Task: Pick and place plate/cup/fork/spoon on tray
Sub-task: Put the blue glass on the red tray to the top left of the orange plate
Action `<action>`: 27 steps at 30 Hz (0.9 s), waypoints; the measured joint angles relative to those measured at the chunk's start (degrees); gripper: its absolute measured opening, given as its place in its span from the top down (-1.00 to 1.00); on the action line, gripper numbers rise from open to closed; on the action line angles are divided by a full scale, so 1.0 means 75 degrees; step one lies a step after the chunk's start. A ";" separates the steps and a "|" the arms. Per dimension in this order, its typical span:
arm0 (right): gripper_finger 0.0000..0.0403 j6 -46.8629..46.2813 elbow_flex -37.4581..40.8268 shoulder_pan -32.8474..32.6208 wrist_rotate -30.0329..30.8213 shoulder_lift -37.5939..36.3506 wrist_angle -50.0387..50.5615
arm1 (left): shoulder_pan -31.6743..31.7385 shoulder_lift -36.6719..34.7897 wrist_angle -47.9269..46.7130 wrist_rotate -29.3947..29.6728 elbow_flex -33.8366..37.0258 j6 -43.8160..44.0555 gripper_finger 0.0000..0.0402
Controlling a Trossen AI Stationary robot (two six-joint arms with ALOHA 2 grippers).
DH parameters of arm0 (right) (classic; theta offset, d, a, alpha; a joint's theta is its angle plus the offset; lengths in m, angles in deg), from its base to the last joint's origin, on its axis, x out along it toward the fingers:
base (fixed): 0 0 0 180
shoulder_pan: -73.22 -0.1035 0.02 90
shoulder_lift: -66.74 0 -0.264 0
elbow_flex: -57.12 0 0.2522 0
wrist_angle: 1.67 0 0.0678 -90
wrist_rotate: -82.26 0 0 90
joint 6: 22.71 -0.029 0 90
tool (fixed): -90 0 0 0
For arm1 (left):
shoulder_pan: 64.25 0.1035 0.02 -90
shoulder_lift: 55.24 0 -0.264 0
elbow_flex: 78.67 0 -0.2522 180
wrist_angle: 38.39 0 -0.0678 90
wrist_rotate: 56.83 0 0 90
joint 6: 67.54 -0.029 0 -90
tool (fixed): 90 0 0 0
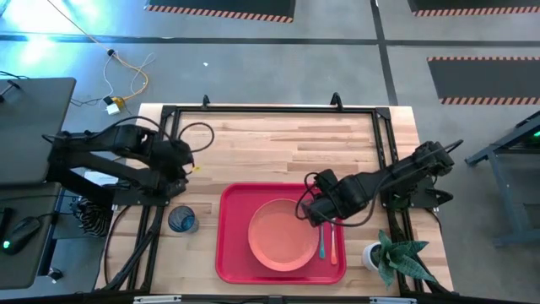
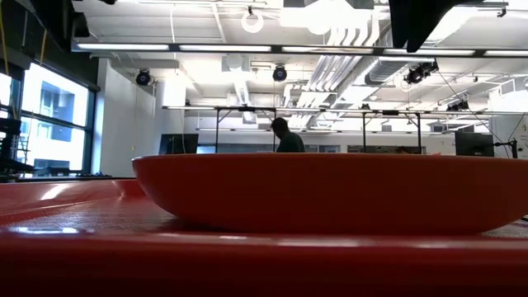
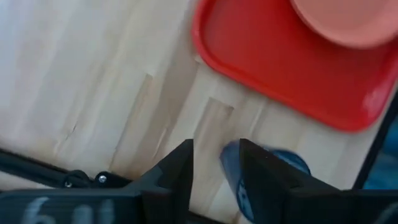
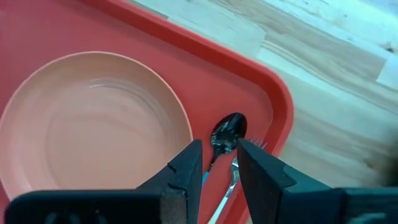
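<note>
With plate (image 1: 281, 236), spoon (image 1: 321, 243) and fork (image 1: 334, 245) on the tray (image 1: 232, 211), the cup (image 1: 181, 219) (off its nine o'clock edge) remains, seemingly for the left gripper (image 3: 214, 165), fingers slightly apart.

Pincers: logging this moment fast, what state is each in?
Left pincer: open, empty, near the cup.
Right pincer: open, empty, above the spoon on the tray.

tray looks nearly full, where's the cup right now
In the high view the cup stands on the bare table left of the tray, off it, near the left gripper.
</note>
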 joint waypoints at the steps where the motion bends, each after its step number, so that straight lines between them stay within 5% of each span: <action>1: 0.55 0.0071 0.0000 0.0005 -0.0007 0.0000 0.0004 | -0.0115 0.0000 -0.0018 -0.0082 0.0002 -0.0109 0.37; 11: 0.55 0.0931 0.0000 0.0055 -0.0022 0.0000 0.0207 | -0.1440 -0.0016 0.0234 -0.0506 0.1093 -0.0255 0.27; 27: 0.55 0.1903 0.0003 0.0406 0.0124 0.0000 0.0902 | -0.2949 0.0249 0.1224 -0.0503 0.2005 0.1091 0.29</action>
